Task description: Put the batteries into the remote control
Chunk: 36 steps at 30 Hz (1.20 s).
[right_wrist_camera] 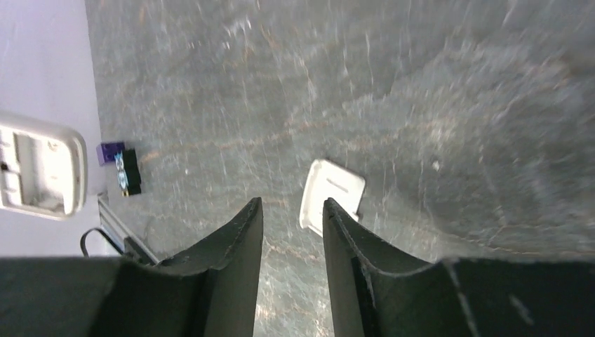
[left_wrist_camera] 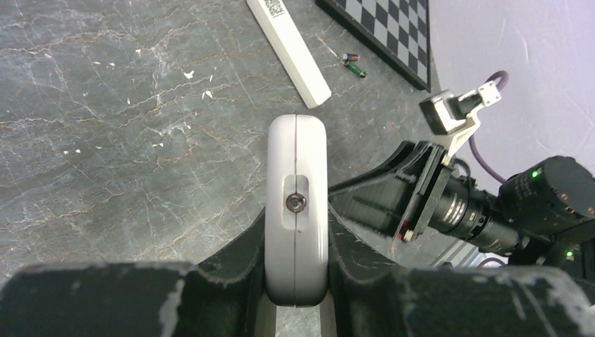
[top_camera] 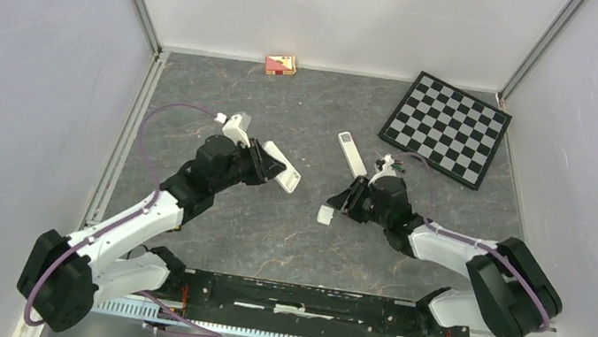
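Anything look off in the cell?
A small white cover lies loose on the table by the open right hand; the remote clamped in the left hand shows its bay uncovered.

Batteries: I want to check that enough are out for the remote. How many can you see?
2. One battery lies on the table between the slim white remote and the chessboard. The second battery lies right beside it. Others may be hidden.

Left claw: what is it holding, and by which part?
The white plastic remote control, pinched on its two opposite sides by the left claw.
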Each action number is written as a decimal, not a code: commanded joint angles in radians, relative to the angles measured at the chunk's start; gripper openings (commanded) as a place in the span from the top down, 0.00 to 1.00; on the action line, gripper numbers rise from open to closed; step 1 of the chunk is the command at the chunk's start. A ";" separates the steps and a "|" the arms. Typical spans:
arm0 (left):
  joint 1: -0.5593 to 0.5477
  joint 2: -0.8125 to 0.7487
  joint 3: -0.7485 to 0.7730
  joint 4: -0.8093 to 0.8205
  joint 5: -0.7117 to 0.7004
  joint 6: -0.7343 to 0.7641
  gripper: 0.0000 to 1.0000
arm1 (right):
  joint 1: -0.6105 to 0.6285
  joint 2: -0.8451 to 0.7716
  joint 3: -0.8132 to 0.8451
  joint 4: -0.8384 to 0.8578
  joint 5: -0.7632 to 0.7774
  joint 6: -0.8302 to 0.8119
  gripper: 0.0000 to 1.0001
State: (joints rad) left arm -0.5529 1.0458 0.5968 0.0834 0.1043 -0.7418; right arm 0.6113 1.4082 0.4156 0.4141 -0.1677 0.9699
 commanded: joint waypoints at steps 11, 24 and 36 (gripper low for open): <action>0.008 -0.135 0.017 0.047 0.139 0.040 0.98 | -0.243 0.043 0.413 -0.485 0.467 -0.657 0.51; 0.008 -0.120 0.005 0.232 0.523 0.147 0.98 | -0.338 0.396 0.729 -0.624 0.343 -1.047 0.46; 0.008 -0.145 -0.009 0.303 0.611 0.157 0.98 | -0.407 0.442 0.745 -0.695 0.198 -1.225 0.44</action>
State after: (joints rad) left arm -0.5491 0.9279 0.5850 0.3195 0.6712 -0.6334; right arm 0.2295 1.8496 1.1545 -0.2535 0.0944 -0.1757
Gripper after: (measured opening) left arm 0.284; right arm 0.565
